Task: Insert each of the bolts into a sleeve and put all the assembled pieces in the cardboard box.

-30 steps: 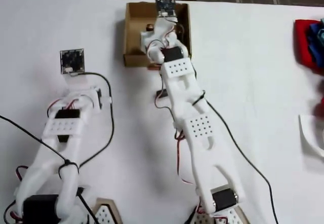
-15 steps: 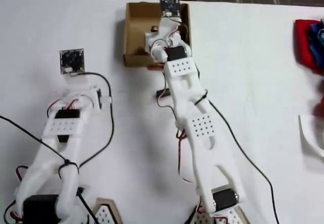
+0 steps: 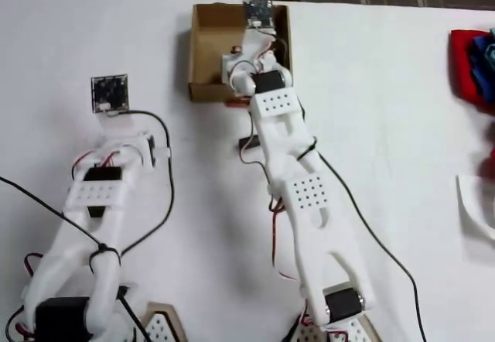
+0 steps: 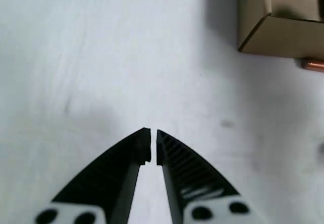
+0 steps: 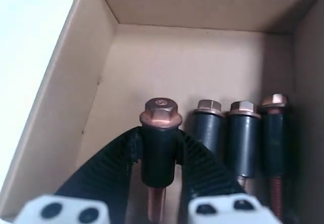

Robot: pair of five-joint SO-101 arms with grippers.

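Observation:
My right gripper [image 5: 158, 137] is shut on an assembled piece [image 5: 158, 153], a black sleeve with a copper bolt through it, held over the floor of the cardboard box [image 5: 61, 107]. Three more assembled pieces [image 5: 243, 138] lie side by side in the box next to it. In the high view the right arm [image 3: 272, 110] stretches over the box [image 3: 205, 48]. My left gripper [image 4: 153, 133] is shut with nothing in it, low over the white table, short of the box corner [image 4: 263, 26]. A loose copper bolt [image 4: 314, 64] lies just outside the box front [image 3: 232, 102].
A small dark piece [image 3: 247, 141] lies on the table beside the right arm. Red cloth [image 3: 470, 63] and a white object [image 3: 473, 210] sit at the far right edge. Black cables [image 3: 166, 187] trail near both arms.
The right arm has shifted a little to the right over the box with the assembled piece in its gripper. The left arm has not moved.

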